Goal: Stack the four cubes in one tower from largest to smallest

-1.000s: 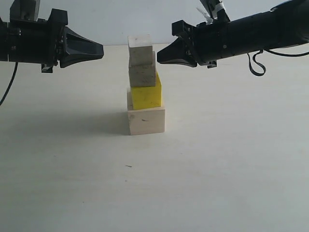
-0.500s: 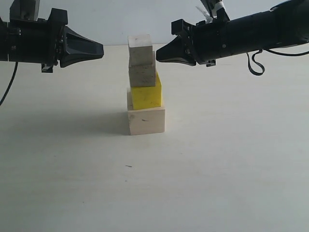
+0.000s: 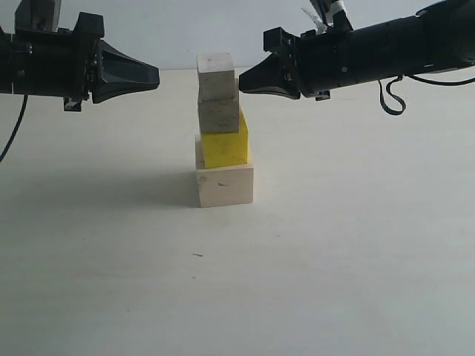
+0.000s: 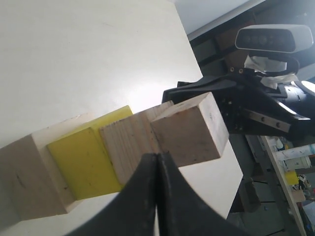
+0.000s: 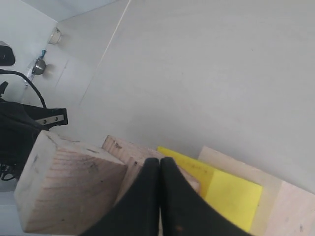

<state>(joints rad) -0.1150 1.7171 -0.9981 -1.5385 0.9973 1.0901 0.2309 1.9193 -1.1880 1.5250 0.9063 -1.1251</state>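
Note:
The four cubes stand in one tower at the table's middle: large pale wood cube [image 3: 225, 185] at the bottom, bright yellow cube [image 3: 225, 148] on it, grainy grey-tan cube [image 3: 218, 115] above, small pale cube [image 3: 216, 76] on top. My left gripper [image 3: 156, 76] hangs shut and empty to the left of the top cube, apart from it. My right gripper [image 3: 241, 87] is shut and empty, its tip right beside the seam between the top two cubes. The wrist views show the stack past the shut left gripper [image 4: 156, 156] and right gripper [image 5: 160, 160].
The pale table [image 3: 334, 245] spreads wide around the tower. A black cable loop [image 3: 393, 100] dangles under the right arm. Behind the table is a plain wall [image 3: 185, 30].
The right gripper has barely moved, its tip staying beside the seam between the top two cubes. The left gripper and the tower have stayed still.

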